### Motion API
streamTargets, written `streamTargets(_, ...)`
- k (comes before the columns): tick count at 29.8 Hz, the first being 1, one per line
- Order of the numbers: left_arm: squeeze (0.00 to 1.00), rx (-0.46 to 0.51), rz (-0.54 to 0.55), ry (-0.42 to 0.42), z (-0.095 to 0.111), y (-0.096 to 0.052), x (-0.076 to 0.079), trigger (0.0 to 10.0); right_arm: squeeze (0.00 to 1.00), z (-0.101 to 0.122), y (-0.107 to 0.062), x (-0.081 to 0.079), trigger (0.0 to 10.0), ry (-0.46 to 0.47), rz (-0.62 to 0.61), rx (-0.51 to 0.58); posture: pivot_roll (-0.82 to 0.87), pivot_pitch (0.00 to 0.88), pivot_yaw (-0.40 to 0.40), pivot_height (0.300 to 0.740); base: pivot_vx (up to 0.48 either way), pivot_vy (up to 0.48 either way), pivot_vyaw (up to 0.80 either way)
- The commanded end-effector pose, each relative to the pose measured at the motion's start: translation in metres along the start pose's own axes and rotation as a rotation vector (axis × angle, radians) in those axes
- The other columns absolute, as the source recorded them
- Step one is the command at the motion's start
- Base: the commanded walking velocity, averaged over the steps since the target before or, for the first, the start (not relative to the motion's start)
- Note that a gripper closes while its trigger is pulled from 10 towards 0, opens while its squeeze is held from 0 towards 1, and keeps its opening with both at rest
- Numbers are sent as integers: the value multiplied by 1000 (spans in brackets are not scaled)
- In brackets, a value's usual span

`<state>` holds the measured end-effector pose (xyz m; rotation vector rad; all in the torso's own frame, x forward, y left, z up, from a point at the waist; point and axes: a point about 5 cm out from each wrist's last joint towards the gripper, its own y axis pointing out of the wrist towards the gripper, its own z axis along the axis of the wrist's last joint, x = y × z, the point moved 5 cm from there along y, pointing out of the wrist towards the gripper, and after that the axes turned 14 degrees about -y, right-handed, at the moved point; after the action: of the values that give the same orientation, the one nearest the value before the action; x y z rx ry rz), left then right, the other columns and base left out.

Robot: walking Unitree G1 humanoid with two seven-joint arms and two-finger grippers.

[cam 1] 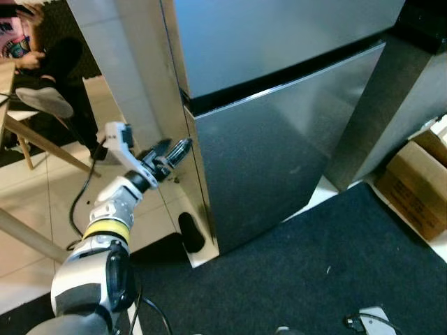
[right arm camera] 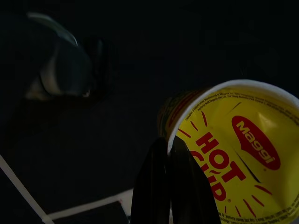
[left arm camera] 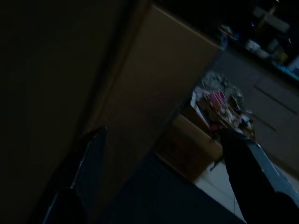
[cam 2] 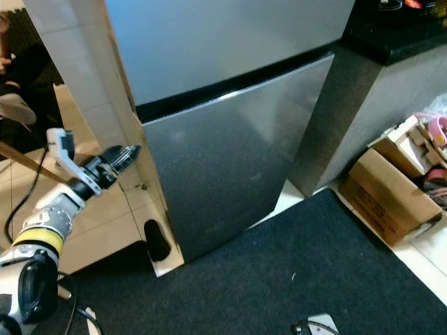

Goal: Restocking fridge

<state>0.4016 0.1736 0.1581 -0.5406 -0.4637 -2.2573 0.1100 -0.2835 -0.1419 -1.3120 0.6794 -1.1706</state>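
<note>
Left gripper (cam 1: 170, 155) raised at the left edge of the fridge (cam 1: 279, 132), tips just beside the seam where the upper door meets the lower door (cam 1: 279, 160); fingers parted per the left wrist view, nothing between them; both fridge doors closed; right gripper (right arm camera: 168, 154) sits low, fingers (right arm camera: 152, 186) pressed together against the rim of a yellow Maggi Hot Cup noodle cup (right arm camera: 233, 154), cup lid facing the wrist camera; whether the rim is actually pinched, can't tell; dark mat (cam 1: 314, 265) on the floor in front of the fridge; cardboard box (cam 2: 387, 192) off to the right by the dark cabinet; a person's legs (cam 1: 49, 84) on a chair at far left.
</note>
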Motion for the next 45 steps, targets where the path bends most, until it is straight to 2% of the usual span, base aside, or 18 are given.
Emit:
streamTargets(1,0,-82,6,88,0,-2,-2,10000,0,-12,-1,0,10000,0,-3,-19,-107,185,52,740,0,0,0)
streamTargets(9,0,-72,10,175,15,13,5,10000,0,-19,-3,3,10000,6,-10,-21,-127,222,53,740,0,0,0)
streamTargets(13,0,-12,17,267,38,32,16,10000,0,-24,-5,9,10000,0,-19,-19,-140,255,50,740,0,0,0)
streamTargets(18,0,3,41,326,46,47,24,10000,0,-25,-6,14,10000,-6,-28,-15,-156,280,48,740,0,0,0)
streamTargets(22,0,39,0,341,56,60,38,10000,0,-19,-6,16,10000,-4,-37,5,-165,286,47,740,0,0,0)
streamTargets(23,0,19,-91,331,51,69,53,10000,0,-14,-6,17,10000,-4,-39,19,-167,285,48,740,0,0,0)
streamTargets(25,0,9,-122,327,49,72,58,10000,0,-13,-5,17,10000,-5,-40,23,-167,285,48,740,0,0,0)
streamTargets(27,0,-32,-191,328,40,75,67,10000,0,-11,-5,18,10000,-5,-41,27,-163,283,52,740,0,0,0)
streamTargets(28,0,-122,-298,340,20,75,78,10000,0,-10,-5,18,10000,-4,-42,31,-161,278,54,740,0,0,0)
streamTargets(29,0,-122,-298,340,20,75,78,10000,0,-10,-5,18,10000,-4,-42,31,-161,278,54,740,0,0,0)
streamTargets(31,0,-313,-530,289,-25,64,98,10000,0,-6,-5,17,10000,3,-43,41,-154,265,57,740,0,0,0)
streamTargets(34,0,-381,-615,250,-43,57,106,10000,0,-4,-4,16,10000,5,-43,45,-154,262,57,740,0,0,0)
streamTargets(36,0,-498,-755,161,-83,39,121,10000,0,1,-3,15,10000,10,-41,55,-148,249,61,740,0,0,0)
streamTargets(37,0,-498,-755,161,-83,39,121,10000,0,1,-3,15,10000,10,-41,55,-148,249,61,740,0,0,0)
streamTargets(38,0,-542,-803,122,-102,29,128,10000,0,3,-3,15,10000,13,-42,59,-148,245,62,740,0,0,0)
streamTargets(40,0,-542,-803,122,-102,29,128,10000,0,3,-3,15,10000,13,-42,59,-148,245,62,740,0,0,0)
streamTargets(44,0,-612,-864,-8,-152,4,145,10000,0,10,-3,15,10000,17,-43,72,-146,218,68,740,0,0,0)
streamTargets(45,0,-612,-864,-8,-152,4,145,10000,0,10,-3,15,10000,17,-43,72,-146,218,68,740,0,0,0)
